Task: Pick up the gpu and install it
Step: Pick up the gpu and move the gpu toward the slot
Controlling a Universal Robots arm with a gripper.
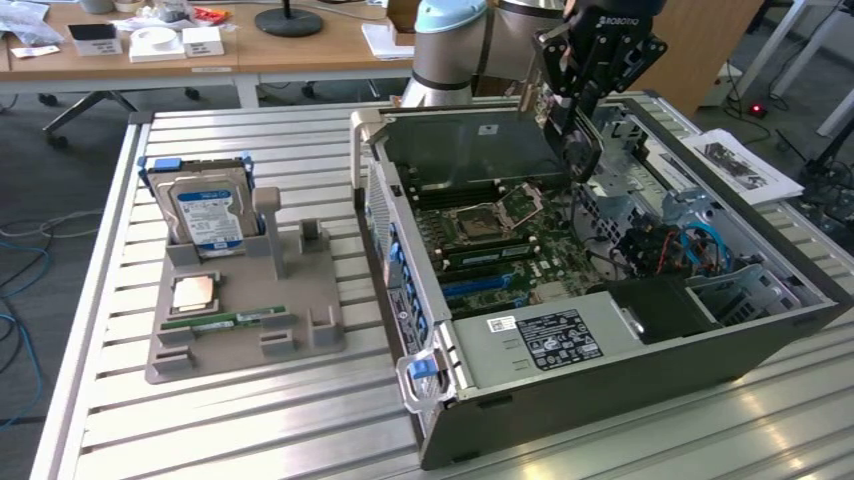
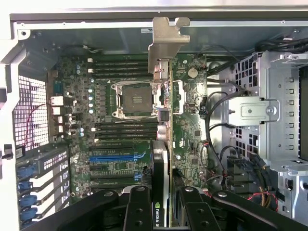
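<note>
- Wrist view: gripper (image 2: 162, 202) jaws stand partly closed, clamped on the gpu (image 2: 163, 96). The card sits edge-on between the fingers (image 2: 139, 209), silver bracket at its far end.
- Exterior view: gripper (image 1: 577, 110) holds the gpu (image 1: 582, 155) upright over the open case (image 1: 601, 375), above the motherboard (image 1: 487, 235). Contact with the board cannot be told.
- Case holds the motherboard and blue cables (image 1: 694, 245).
- Tray (image 1: 234, 350), beside the case at the exterior view's left, holds a hard drive (image 1: 207, 215) standing upright, plus a chip (image 1: 196, 292) and RAM stick (image 1: 227, 322) lying flat.
</note>
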